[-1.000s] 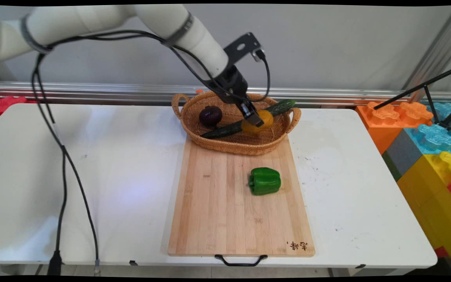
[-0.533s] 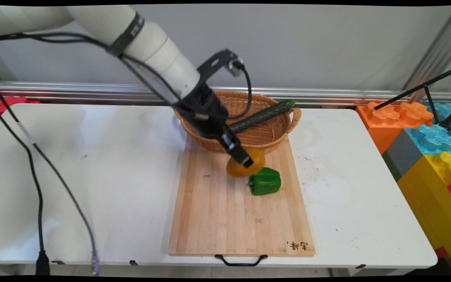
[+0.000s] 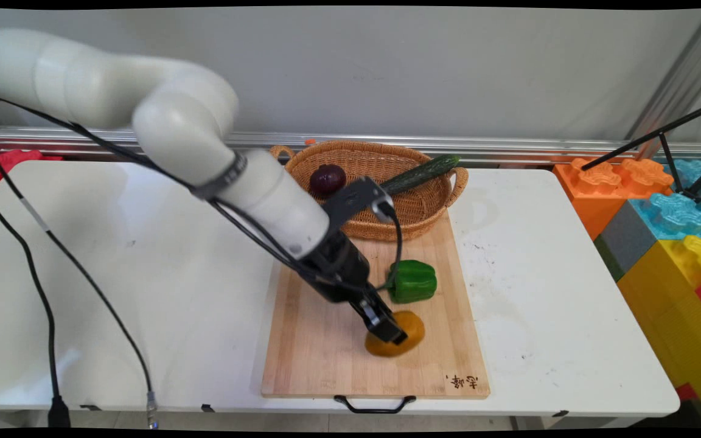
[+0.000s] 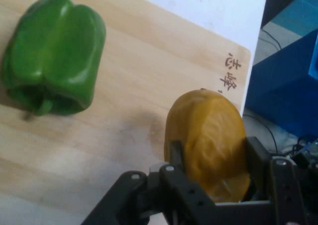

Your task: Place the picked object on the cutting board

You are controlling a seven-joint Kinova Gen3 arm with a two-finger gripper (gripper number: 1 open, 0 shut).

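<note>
While a second ago I held the orange fruit (image 3: 400,336) over the wicker basket (image 3: 375,225), my fingers (image 3: 390,333) now pinch it low over the cutting board's (image 3: 320,340) near end, just beside the green bell pepper (image 3: 412,281).

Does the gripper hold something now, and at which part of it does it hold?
Yes. The gripper is shut on the yellow-orange fruit, one finger on each of its two opposite sides, above the cutting board.

Robot lab: bare white table (image 3: 204,255), giant toy blocks (image 3: 661,213) beside it
</note>
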